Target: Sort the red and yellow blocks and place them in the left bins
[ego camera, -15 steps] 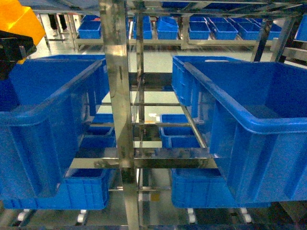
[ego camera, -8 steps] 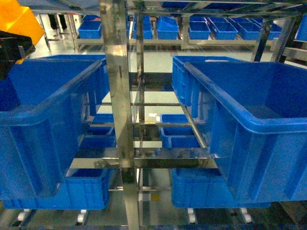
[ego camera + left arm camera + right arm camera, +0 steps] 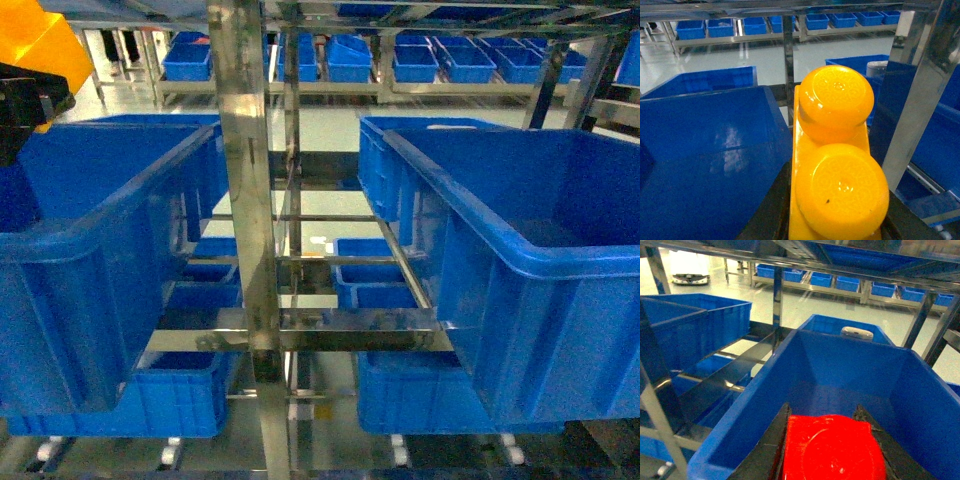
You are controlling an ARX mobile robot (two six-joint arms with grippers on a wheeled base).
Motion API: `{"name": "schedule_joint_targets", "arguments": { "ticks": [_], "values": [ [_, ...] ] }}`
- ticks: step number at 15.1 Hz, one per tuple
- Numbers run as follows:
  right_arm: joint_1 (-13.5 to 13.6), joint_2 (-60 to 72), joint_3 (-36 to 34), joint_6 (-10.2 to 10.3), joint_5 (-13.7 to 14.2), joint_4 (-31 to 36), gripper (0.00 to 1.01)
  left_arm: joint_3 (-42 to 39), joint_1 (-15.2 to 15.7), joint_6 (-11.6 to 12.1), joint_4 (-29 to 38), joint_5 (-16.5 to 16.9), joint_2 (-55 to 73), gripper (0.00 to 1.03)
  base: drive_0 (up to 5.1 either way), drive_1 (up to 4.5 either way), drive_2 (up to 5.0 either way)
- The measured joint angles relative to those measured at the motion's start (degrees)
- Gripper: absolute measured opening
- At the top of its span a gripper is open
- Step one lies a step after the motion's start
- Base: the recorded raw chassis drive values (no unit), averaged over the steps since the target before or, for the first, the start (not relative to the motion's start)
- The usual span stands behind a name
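The yellow block (image 3: 837, 165), orange-yellow with two round studs, fills the left wrist view, and my left gripper (image 3: 837, 182) is shut on it, black fingers (image 3: 772, 210) at both sides. It hangs above the near right corner of a left bin (image 3: 705, 150). In the head view the yellow block (image 3: 45, 45) and left gripper (image 3: 30, 100) show at the top left, over the big blue left bin (image 3: 100, 250). My right gripper (image 3: 823, 416) is shut on the red block (image 3: 832, 447), held over the inside of a deep blue crate (image 3: 850, 370). The right gripper does not show in the head view.
A steel rack post (image 3: 245, 200) and crossbars (image 3: 340, 335) stand between the left bin and the right crate (image 3: 520, 260). Smaller blue bins (image 3: 380, 285) sit on lower shelves and along the far wall (image 3: 440, 60). A white rounded object (image 3: 856, 333) lies behind the right crate.
The head view has not shifted relative to the bins. The left gripper still holds the yellow block at the upper left corner.
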Motion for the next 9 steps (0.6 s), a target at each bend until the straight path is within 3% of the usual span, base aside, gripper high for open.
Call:
{"name": "schedule_joint_targets", "arguments": {
  "ticks": [4,9],
  "values": [
    [-3.43,16.02,11.80,-0.96,-3.10,-0.46,0.29,0.00,0.02,0.00,0.00,0.00,0.00,0.26,0.0,0.00,0.0],
    [-3.69,35.60,29.83,-5.01,-6.08,-8.02,0.29,0.00,0.02,-0.02,-0.02,0.00,0.00,0.26,0.0,0.00,0.0]
  ]
}}
